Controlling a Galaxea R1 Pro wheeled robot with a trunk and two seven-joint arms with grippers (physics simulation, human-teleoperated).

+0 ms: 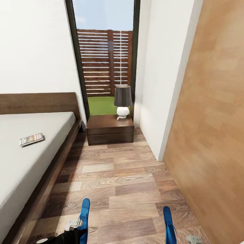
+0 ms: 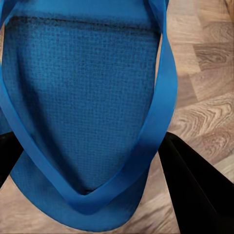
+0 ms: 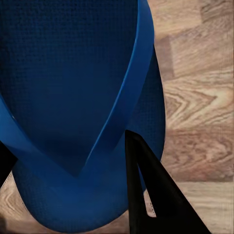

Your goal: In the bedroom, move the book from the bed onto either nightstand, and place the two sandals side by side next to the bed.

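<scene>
- Carrying one blue sandal in each gripper, the robot stands on the wood floor (image 1: pixel 128 176) in the strip beside the bed (image 1: pixel 30 159) — the left sandal (image 1: pixel 84 211) and the right sandal (image 1: pixel 168 225) both stand up on edge at the near end of that strip.
- In the left wrist view the left gripper (image 2: pixel 97 195) has a dark finger (image 2: pixel 195 190) on each side of its sandal, so it looks clenched on it; in the right wrist view the right gripper (image 3: pixel 78 195) has its dark finger (image 3: pixel 156 195) pressed against its sandal the same way.
- To do this step well, I would lower both sandals flat onto the floor just beside the bed frame, soles down, toes pointing the same way, edges close but not overlapping.
- Letting go only once each sole rests on the boards should keep them from tipping or sliding apart.
- The book (image 1: pixel 31 139) lies on the mattress, well toward the headboard.
- The nightstand (image 1: pixel 110 130) stands just past the head of the bed, with a lamp (image 1: pixel 122 101) on its far right corner — the bare part of the top looks the better spot for the book.
</scene>
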